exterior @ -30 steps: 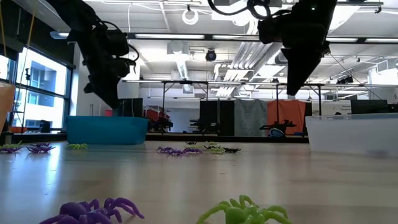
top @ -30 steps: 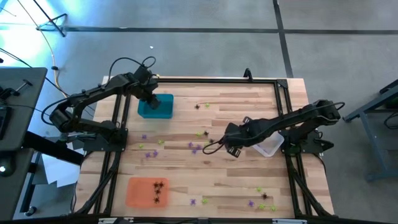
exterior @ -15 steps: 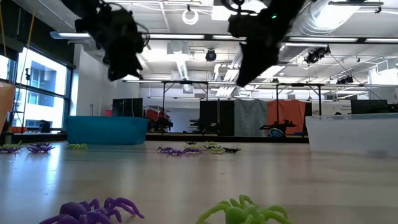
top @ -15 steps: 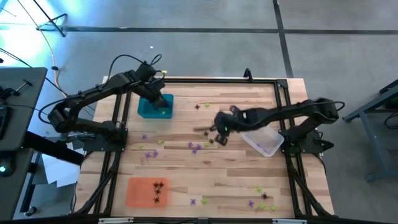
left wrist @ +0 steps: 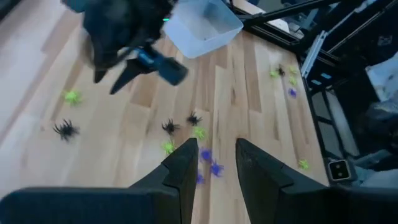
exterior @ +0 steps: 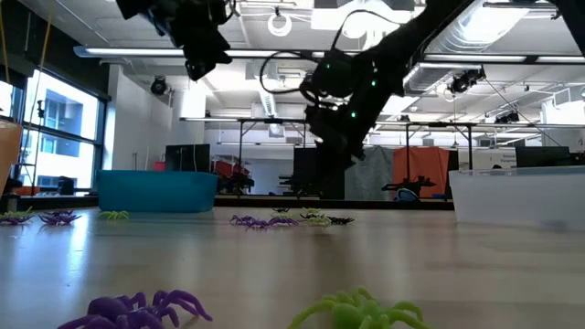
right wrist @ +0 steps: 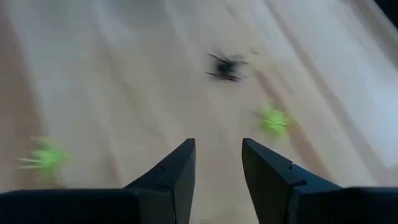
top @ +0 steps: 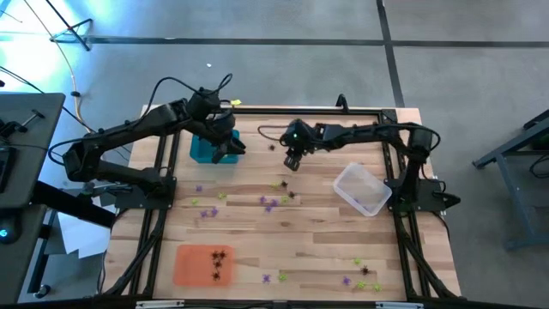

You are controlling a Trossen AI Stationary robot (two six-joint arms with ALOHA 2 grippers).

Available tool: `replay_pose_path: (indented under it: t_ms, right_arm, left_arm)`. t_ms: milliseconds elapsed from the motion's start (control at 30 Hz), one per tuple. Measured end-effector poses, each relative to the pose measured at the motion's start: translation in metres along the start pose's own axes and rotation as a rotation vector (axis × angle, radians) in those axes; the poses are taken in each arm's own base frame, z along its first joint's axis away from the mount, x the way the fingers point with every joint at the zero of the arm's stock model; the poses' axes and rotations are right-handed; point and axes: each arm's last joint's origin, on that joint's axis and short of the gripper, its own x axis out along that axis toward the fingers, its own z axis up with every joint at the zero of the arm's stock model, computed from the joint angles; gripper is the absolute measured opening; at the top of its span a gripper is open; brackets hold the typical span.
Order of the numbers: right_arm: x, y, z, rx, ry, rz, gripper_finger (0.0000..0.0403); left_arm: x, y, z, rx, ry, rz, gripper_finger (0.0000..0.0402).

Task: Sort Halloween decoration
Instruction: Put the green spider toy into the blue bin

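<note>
Spiders lie scattered over the wooden table [top: 326, 240], and the one that counts is the black spider [right wrist: 225, 66] at the far side, straight ahead of the right gripper [right wrist: 217, 163]. Its fingers are parted with nothing between them. In the high view that gripper [top: 292, 160] hangs just right of this piece [top: 272, 147], with green ones [right wrist: 274, 121] close by; no long axis can be made out. The left gripper [left wrist: 213, 162], empty and parted too, sits above the near right corner of the teal tray [top: 204, 153], clearly farther from the black spider.
</note>
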Motion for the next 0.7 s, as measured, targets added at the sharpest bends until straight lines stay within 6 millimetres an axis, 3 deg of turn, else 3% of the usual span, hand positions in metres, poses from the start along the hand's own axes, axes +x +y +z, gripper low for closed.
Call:
replay_pose_path:
  t_ms: [267, 700]
  right_arm:
    - [0.022, -0.033, -0.008, 0.005, 0.033, 0.036, 0.0126]
    - [0.028, -0.040, -0.001, -0.050, -0.056, 0.068, 0.0126]
  left_arm:
    - [-0.001, 0.001, 0.008, 0.045, -0.061, 0.057, 0.0094]
    - [-0.003, 0.001, 0.019, 0.081, -0.164, 0.056, 0.0094]
